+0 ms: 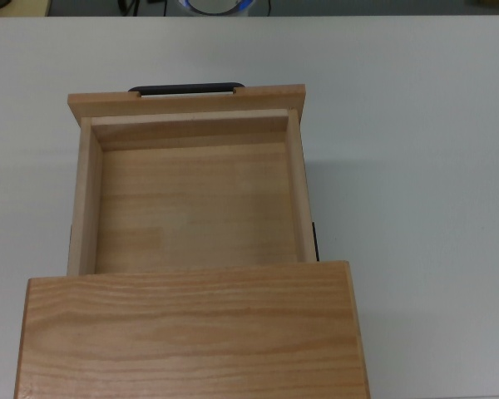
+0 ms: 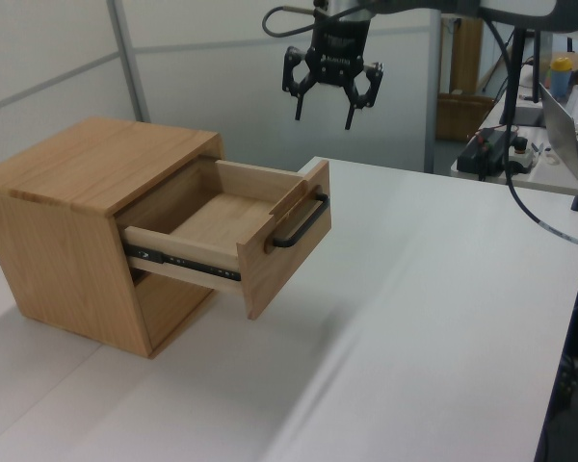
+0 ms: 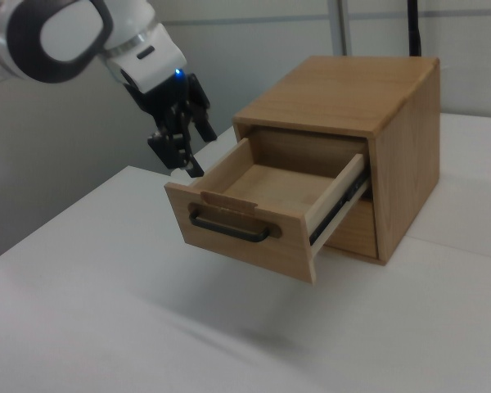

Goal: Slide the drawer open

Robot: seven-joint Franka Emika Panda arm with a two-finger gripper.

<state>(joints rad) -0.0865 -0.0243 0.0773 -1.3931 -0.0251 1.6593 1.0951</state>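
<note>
One drawer [image 2: 233, 234] stands pulled out of its cabinet [image 2: 87, 173]; the hand [image 2: 323, 111] hovers above, fingers apart

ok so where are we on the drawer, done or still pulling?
Looks done: the drawer is slid well out of the cabinet, its empty inside exposed in the top view. Nothing is in hand: the claw hangs open in the air above the black handle, clear of it. Nothing visibly left but parking the arm.
</note>
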